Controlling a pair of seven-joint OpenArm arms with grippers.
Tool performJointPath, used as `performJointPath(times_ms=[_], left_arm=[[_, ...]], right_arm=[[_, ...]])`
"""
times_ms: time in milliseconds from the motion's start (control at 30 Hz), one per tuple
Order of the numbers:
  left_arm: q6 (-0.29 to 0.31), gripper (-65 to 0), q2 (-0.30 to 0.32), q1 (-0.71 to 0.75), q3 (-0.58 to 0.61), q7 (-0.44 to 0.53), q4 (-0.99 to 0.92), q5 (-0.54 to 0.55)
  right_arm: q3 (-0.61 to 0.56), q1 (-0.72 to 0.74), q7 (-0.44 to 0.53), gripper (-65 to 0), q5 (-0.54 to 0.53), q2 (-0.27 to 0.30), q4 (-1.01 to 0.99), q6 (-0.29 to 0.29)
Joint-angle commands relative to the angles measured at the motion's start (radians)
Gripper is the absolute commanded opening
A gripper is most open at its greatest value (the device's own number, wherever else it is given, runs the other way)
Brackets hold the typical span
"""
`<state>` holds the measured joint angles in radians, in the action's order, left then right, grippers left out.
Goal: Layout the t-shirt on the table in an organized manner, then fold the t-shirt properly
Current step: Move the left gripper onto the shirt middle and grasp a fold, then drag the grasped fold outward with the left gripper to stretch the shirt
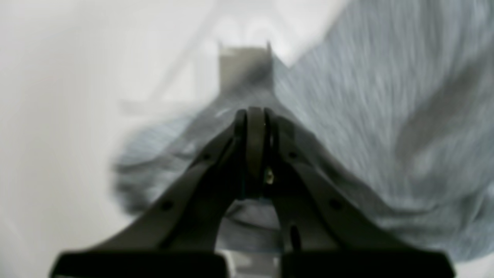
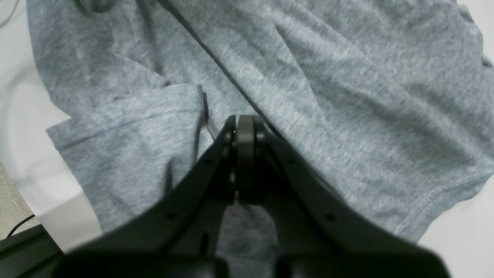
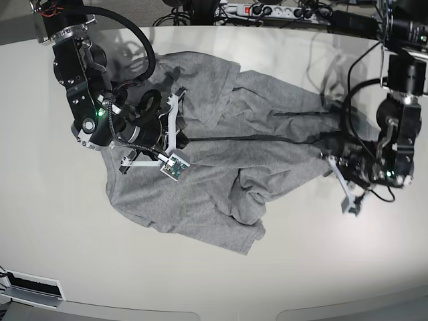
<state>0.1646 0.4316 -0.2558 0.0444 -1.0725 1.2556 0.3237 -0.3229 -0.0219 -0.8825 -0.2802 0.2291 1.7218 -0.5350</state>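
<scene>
The heather-grey t-shirt (image 3: 221, 174) lies crumpled in the middle of the off-white table (image 3: 67, 254), plain side up. A taut crease runs across it between my two grippers. My right gripper (image 3: 182, 138) is over the shirt's left part. In the right wrist view it (image 2: 245, 117) is shut, pinching a ridge of the t-shirt (image 2: 347, 96). My left gripper (image 3: 329, 152) sits at the shirt's right edge. The left wrist view is blurred and shows it (image 1: 254, 112) shut, with t-shirt (image 1: 386, 96) fabric drawn up to its tips above the table (image 1: 58, 116).
A power strip with cables (image 3: 267, 10) lies beyond the table's far edge. Bare tabletop (image 3: 334, 267) surrounds the shirt at the front and on both sides. A black cable (image 2: 19, 224) hangs below the table edge in the right wrist view.
</scene>
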Motion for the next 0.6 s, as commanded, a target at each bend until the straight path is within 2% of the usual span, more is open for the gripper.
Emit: performJointPath(times_ms=[0,67,100,167,300,400,467,567], left_arm=[[-0.001,-65.0,0.014,-0.003,-0.008,0.003,0.011,0.006],[0.012,-65.0,0.014,0.035,-0.008,-0.009,0.011,0.043],[0.047,-65.0,0.014,0.051,-0.008,-0.021,0.011,0.078],[0.146,-65.0,0.014,0.062,-0.008,-0.063,0.014,0.19],[0.364,-65.0,0.014,0.064,-0.008,-0.112,0.024,0.494],[0.486,-65.0,0.014,0.065,-0.008,-0.15,0.024,0.706],[0.534,-65.0,0.015,0.063,-0.008,-0.192,0.024,0.803],[0.534,-65.0,0.021,0.055,-0.009,-0.208,0.024,0.842]], right_arm=[[0.005,0.016,0.019,-65.0,-0.009,0.001,0.014,0.003],[0.005,0.016,0.019,-65.0,-0.009,0.001,0.014,0.003],[0.005,0.016,0.019,-65.0,-0.009,0.001,0.014,0.003],[0.005,0.016,0.024,-65.0,-0.009,0.001,0.014,0.003],[0.005,0.016,0.035,-65.0,-0.009,0.001,0.014,-0.001],[0.005,0.016,0.034,-65.0,-0.009,0.001,0.014,0.0],[0.005,0.017,0.034,-65.0,-0.009,0.001,0.014,0.0],[0.005,0.017,0.034,-65.0,-0.009,0.001,0.014,0.0]])
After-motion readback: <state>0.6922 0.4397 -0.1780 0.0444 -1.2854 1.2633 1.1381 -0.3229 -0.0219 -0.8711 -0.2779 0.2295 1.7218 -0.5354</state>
